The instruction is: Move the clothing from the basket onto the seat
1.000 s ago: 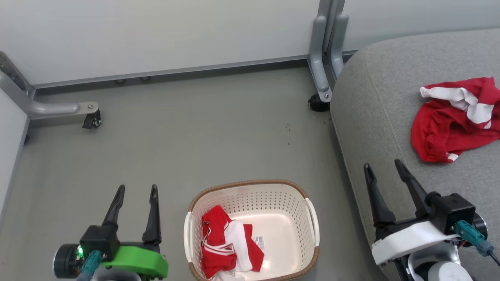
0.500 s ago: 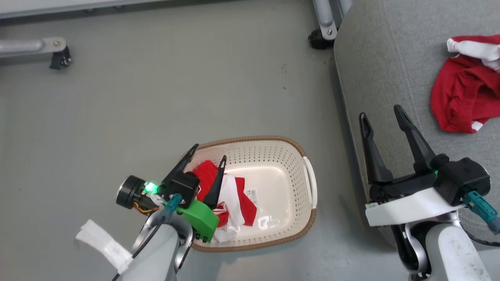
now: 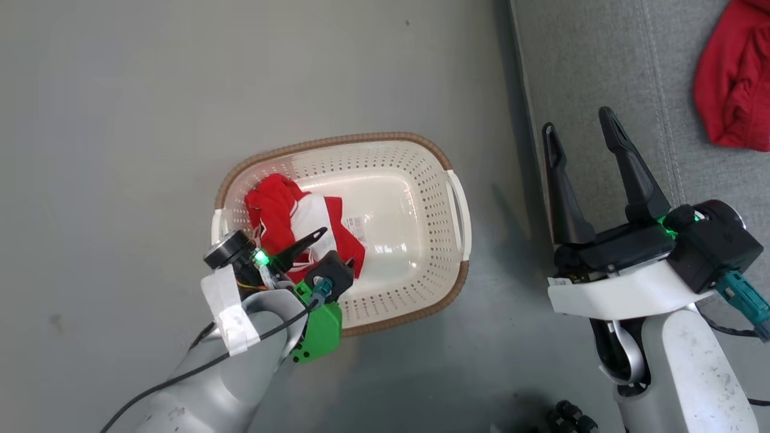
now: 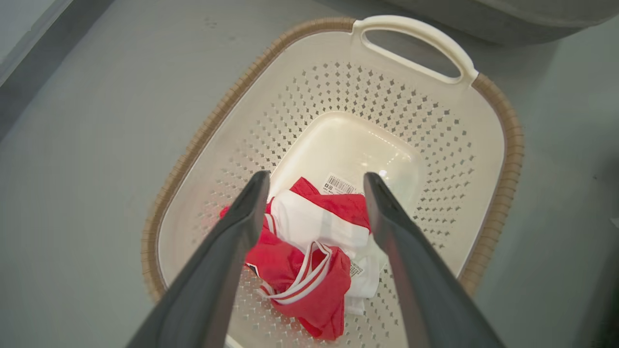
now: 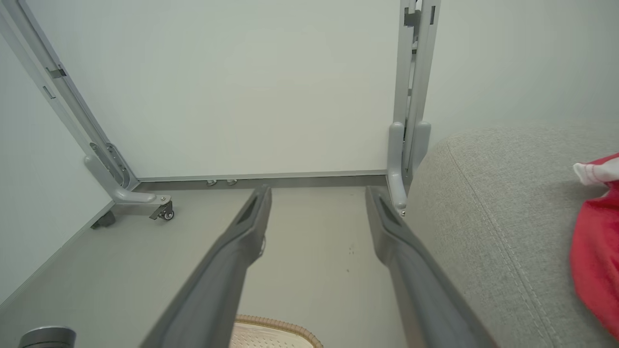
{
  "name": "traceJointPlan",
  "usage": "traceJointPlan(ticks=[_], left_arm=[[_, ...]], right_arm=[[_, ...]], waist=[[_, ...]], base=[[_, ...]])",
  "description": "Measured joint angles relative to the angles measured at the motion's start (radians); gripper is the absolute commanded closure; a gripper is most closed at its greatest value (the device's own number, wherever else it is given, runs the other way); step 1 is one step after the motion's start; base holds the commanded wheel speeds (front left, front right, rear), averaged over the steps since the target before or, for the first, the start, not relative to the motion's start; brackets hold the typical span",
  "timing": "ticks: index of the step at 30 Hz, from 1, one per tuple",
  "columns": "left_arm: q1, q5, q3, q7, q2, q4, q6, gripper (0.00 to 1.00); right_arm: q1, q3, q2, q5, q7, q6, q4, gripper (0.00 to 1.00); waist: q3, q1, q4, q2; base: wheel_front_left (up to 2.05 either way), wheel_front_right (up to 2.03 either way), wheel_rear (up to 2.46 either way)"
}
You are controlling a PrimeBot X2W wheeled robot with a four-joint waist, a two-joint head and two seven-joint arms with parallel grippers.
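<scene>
Left wrist view puts your left gripper (image 4: 315,178) spread wide above the crumpled red-and-white striped fabric clothing (image 4: 309,251), framed between its fingers inside the cream perforated plastic basket (image 4: 435,145), ready for a pinch. Your right gripper (image 3: 576,121) hangs released, empty, beside the grey woven-fabric seat (image 3: 601,72).

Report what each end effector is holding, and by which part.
Nothing is held. The left end effector hangs open over the clothing in the basket; the right end effector stands open and empty by the seat.
</scene>
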Motion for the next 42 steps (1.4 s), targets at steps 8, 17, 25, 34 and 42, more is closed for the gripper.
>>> traceJointPlan(ticks=[8,17,25,34,42], left_arm=[[-0.102,0.027,-0.117,0.042,0.010,0.182,-0.004,0.00],[-0.207,0.007,-0.140,0.085,0.068,0.284,-0.005,0.00],[-0.248,-0.002,-0.151,0.128,0.128,0.311,-0.005,0.00],[-0.278,-0.007,-0.161,0.204,0.176,0.322,0.008,0.00],[-0.294,-0.013,-0.177,0.263,0.189,0.328,0.025,1.00]], right_arm=[[-0.056,0.034,0.000,0.045,-0.046,0.000,0.042,0.00],[-0.105,0.069,-0.001,0.104,-0.075,0.000,0.082,0.00],[-0.137,0.090,-0.001,0.152,-0.078,0.000,0.077,0.00],[-0.148,0.110,0.000,0.185,-0.078,0.000,0.072,0.00],[-0.163,0.113,0.000,0.188,-0.078,0.000,0.070,0.00]], waist=[[0.129,0.0000,-0.051,0.0000],[0.262,0.0001,-0.117,0.0000],[0.343,0.0001,-0.176,0.0000],[0.404,0.0001,-0.227,0.0000],[0.426,0.0000,-0.244,0.0000]], base=[[0.00,0.00,0.00],[0.00,0.00,0.00],[0.00,0.00,0.00],[0.00,0.00,0.00],[0.00,0.00,0.00]])
